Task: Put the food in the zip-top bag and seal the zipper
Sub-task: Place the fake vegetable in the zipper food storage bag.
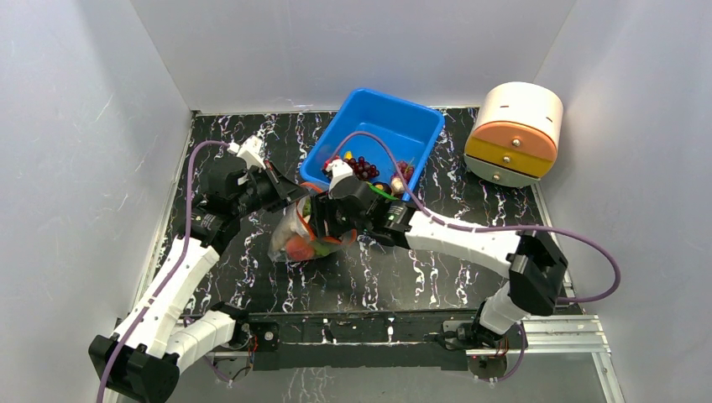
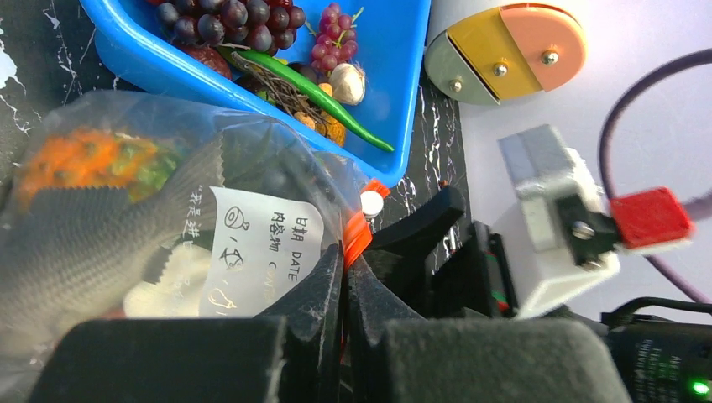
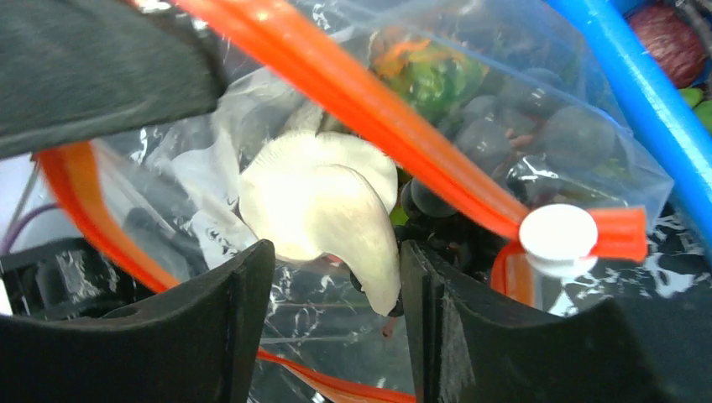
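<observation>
Underneath everything, black marbled table (image 1: 378, 281). At its far edge, blue plastic bin (image 1: 395, 126), holding dark grape bunches (image 2: 227, 21), a green chilli (image 2: 327, 96) and other small pieces. Off to its right, well apart, round white drawer unit (image 1: 514, 133) with orange and yellow fronts. Just before the bin, at mid-table between both arms, the zip-top bag (image 1: 290, 239), clear and crinkly, already packed: grey fish (image 2: 84, 243), orange pineapple (image 2: 84, 159), dark grapes (image 3: 504, 138), a white mushroom (image 3: 323, 201). Left gripper (image 2: 344, 252) clamped tight on the bag's mouth edge, beside the white label (image 2: 260, 252). Right gripper (image 3: 336, 327) at the bag's mouth, jaws spread wide, mushroom tip between them; cannot tell whether touching it. Orange-red zipper (image 3: 369, 109) parted, its two strips gaping. Smallest, the white slider (image 3: 558, 239), at one end of the strip.
</observation>
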Tool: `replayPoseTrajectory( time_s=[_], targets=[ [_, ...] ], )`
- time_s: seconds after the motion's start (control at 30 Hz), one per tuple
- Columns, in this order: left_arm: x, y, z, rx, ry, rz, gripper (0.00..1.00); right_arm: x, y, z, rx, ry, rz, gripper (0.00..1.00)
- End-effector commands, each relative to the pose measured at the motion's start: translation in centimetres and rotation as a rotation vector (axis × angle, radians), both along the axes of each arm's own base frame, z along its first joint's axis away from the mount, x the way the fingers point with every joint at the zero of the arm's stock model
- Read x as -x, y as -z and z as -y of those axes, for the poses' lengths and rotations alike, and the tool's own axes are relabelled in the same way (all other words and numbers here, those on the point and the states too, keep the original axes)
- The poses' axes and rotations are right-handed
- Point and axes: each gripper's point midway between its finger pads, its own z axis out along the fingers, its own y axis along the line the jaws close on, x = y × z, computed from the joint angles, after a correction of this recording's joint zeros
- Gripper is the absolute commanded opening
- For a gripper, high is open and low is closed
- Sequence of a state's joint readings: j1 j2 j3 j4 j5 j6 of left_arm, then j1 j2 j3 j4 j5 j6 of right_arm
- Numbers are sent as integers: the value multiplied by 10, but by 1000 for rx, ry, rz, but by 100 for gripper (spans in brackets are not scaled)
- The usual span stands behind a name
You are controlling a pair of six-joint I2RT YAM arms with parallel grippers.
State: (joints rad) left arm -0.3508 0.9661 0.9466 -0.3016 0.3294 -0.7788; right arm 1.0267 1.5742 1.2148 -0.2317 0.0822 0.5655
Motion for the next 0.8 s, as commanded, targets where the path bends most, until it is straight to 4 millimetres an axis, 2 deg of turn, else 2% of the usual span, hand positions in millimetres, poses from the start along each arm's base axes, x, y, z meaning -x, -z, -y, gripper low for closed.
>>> replayPoseTrajectory(
  time_s=[0.0,0.03,0.23,0.3,0.43,0.6,0.77],
  targets=[
    [5,-24,3,33,24,78,0,8,-73,9,-65,-102,164,58],
    [5,-23,2,25,27,82,0,12,-76,11,-60,-130,180,60],
    [9,-17,4,-14,79,94,0,32,-124,33,-101,-257,328,62],
    [9,-13,5,-29,98,91,0,39,-129,37,-95,-313,383,62],
    [13,-11,2,-94,150,145,0,50,-118,49,-30,-428,492,62],
    [24,-20,-1,-171,243,261,0,74,-120,70,3,-594,659,57],
    [39,-22,8,-174,383,305,0,84,-101,92,98,-717,880,54]
  ],
)
